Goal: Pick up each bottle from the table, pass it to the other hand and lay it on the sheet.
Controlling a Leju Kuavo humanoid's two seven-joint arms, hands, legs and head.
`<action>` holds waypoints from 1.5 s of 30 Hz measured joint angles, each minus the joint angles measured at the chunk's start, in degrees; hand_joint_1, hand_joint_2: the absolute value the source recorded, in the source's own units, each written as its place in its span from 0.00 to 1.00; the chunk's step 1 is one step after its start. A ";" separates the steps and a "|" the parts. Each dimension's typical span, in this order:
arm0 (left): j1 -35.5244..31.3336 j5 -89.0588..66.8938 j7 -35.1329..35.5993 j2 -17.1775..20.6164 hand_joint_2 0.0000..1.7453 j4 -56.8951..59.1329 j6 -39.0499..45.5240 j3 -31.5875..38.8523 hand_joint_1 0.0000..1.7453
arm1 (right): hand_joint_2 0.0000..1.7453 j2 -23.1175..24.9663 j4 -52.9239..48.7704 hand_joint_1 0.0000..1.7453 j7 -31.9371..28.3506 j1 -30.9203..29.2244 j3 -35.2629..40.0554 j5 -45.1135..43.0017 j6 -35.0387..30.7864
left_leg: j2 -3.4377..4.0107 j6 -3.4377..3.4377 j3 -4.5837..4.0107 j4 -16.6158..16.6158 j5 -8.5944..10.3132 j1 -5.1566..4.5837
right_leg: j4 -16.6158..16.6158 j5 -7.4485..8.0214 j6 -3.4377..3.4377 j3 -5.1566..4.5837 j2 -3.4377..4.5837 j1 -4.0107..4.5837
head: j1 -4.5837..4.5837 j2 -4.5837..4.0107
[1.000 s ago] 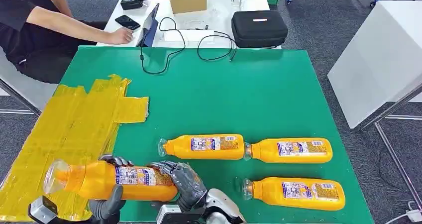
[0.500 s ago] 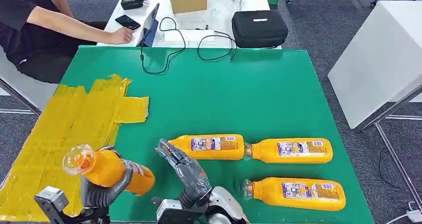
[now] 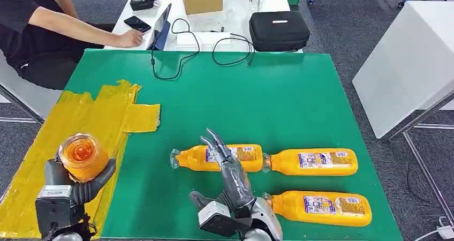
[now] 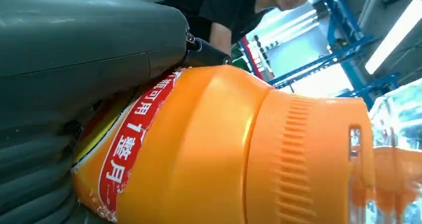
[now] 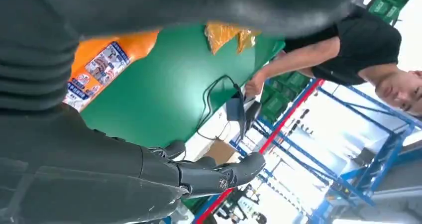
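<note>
My left hand [image 3: 69, 185] grips an orange bottle [image 3: 81, 155] over the near part of the yellow sheet [image 3: 80, 128], with the clear cap end turned up toward the camera. The left wrist view has that bottle [image 4: 239, 149] close up beside my left hand [image 4: 74, 84]. Near the table's front edge my right hand [image 3: 231, 179] is open, fingers stretched out and pointing away, holding nothing. Its fingers [image 5: 209, 176] spread in the right wrist view above the green table. Three orange bottles lie flat: one [image 3: 219, 158] by the right fingertips, one [image 3: 313, 162] to its right, one [image 3: 318, 208] nearest.
A person [image 3: 43, 27] sits at the far left with a hand by a tablet on the white table [image 3: 235, 10]. That table carries a cardboard box, a black case [image 3: 278, 29] and cables trailing onto the green table [image 3: 241, 91]. A white cabinet [image 3: 407, 59] stands right.
My right hand has let go of the bottle and opened, swinging right. My left hand has carried the bottle left over the sheet and tipped its cap end upward.
</note>
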 measured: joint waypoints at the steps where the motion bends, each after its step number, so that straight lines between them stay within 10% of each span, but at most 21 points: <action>1: -0.07 -1.17 0.15 0.02 1.00 -0.09 0.91 -0.26 1.00 | 0.00 -0.04 -0.20 0.00 0.02 0.11 -0.09 0.09 -0.09 | 0.00 0.00 0.00 0.00 0.00 0.00 | 0.00 0.00 0.00 -0.01 0.00 0.00 | 0.00 0.00; 12: -10.39 -53.30 20.26 6.17 1.00 27.59 26.17 -2.73 1.00 | 0.00 -0.31 2.08 0.00 0.15 -3.98 -0.70 -2.27 1.53 | 0.05 -0.06 0.07 -0.01 0.07 0.09 | 0.02 0.06 -0.03 0.06 0.03 0.03 | 0.00 0.00; 30: -19.52 -55.54 18.75 11.24 1.00 54.38 28.15 0.77 0.99 | 0.00 -1.90 5.96 0.00 -1.05 -6.16 0.65 -4.61 1.64 | -0.30 -0.15 0.87 -0.17 -0.03 0.02 | 0.03 -0.26 -0.08 0.70 -0.15 0.01 | 0.00 0.00; 31: -19.63 -55.50 18.75 11.28 1.00 54.58 28.15 0.77 0.00 | 0.00 -1.92 6.03 0.00 -1.05 -6.16 0.65 -4.61 1.64 | -0.30 -0.15 0.95 -0.18 -0.03 0.01 | 0.03 -0.27 -0.10 0.73 -0.15 0.01 | -0.02 0.00; 32: -19.83 -54.98 18.43 11.30 0.00 54.92 28.15 0.79 0.00 | 1.00 -1.97 6.10 0.00 -1.05 -6.17 0.68 -4.63 1.64 | -0.30 -0.15 1.01 -0.19 -0.03 0.01 | 0.03 -0.28 -0.11 0.73 -0.15 0.01 | -0.02 0.00; 45: -19.23 -44.74 11.13 11.80 0.00 56.22 26.51 0.94 0.00 | 1.00 -2.91 18.30 0.00 11.94 -14.15 1.75 7.54 0.33 | -0.30 -0.22 1.10 -0.27 0.11 0.00 | 0.07 -0.14 -0.23 1.07 -0.17 0.01 | 0.00 0.00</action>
